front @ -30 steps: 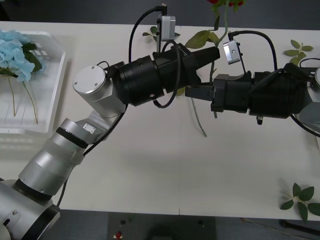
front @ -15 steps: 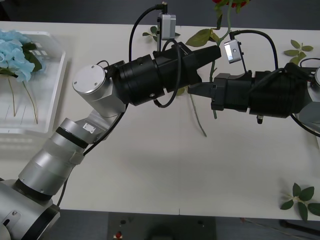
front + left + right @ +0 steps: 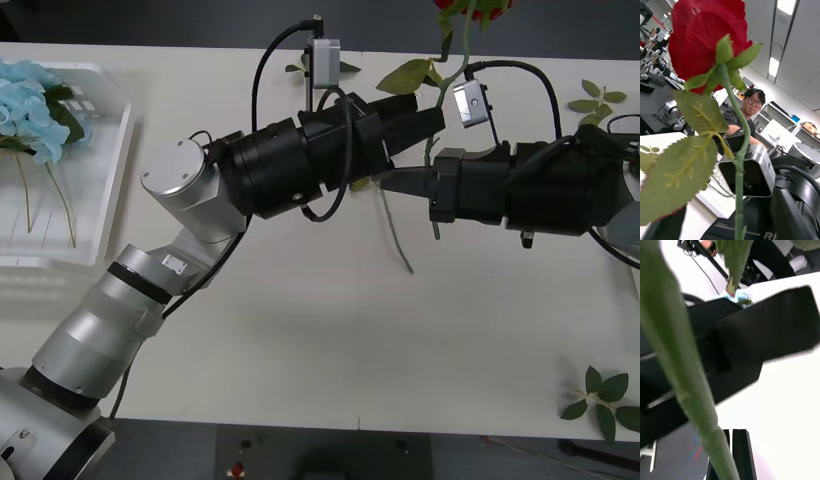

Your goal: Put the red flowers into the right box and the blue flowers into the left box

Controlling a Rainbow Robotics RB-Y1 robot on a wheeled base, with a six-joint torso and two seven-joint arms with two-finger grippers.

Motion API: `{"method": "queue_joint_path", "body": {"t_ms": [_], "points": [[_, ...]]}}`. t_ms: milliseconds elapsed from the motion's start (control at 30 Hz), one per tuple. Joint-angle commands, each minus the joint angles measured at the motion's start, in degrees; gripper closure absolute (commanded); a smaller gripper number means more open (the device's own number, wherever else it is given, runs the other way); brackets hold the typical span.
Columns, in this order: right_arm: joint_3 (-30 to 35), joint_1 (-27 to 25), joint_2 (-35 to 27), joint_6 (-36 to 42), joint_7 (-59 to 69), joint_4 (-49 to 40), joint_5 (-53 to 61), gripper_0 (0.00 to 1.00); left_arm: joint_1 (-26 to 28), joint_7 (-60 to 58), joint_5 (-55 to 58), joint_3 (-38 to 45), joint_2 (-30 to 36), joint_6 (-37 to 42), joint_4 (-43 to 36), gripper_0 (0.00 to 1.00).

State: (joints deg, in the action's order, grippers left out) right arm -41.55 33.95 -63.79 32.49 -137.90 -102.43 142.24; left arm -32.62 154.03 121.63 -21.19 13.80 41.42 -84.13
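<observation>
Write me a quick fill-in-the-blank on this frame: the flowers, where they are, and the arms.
1. The rose standing between the left gripper and the right gripper has a ___ head.
2. The flowers lying in the basket are pale ___.
3. The basket sits at the robot's ___ end of the table.

Missing words: red; blue; left

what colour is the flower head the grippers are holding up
Red, on a green stem; the rose shows best in the left wrist view.
</observation>
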Motion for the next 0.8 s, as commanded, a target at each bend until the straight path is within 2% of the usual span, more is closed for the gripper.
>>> {"method": "queue_joint_path", "body": {"t_ms": [33,233,433,600,800], "points": [[2.9,0.9,-5.6,5.3,1.8,2.0,2.6,1.00,0.4,1.0,2.5,1.0,1.8,0.1,-2.1,0.00],[7.4,0.9,-8.7,15.9,1.8,9.4,3.7,1.00,1.0,1.0,5.1,2.0,3.5,0.3,-2.7,0.00],[14.0,0.9,-10.4,27.1,1.8,21.7,3.0,1.00,1.0,1.0,13.3,6.4,8.4,1.8,-5.2,0.00],[22.7,1.1,-10.8,36.1,1.8,31.2,-6.5,1.00,1.0,1.0,15.8,10.3,15.0,1.9,-6.2,0.00],[32.8,1.2,-13.1,46.0,2.0,39.0,-19.8,1.00,2.4,1.0,14.0,12.3,27.4,1.9,-4.6,0.00]]}}
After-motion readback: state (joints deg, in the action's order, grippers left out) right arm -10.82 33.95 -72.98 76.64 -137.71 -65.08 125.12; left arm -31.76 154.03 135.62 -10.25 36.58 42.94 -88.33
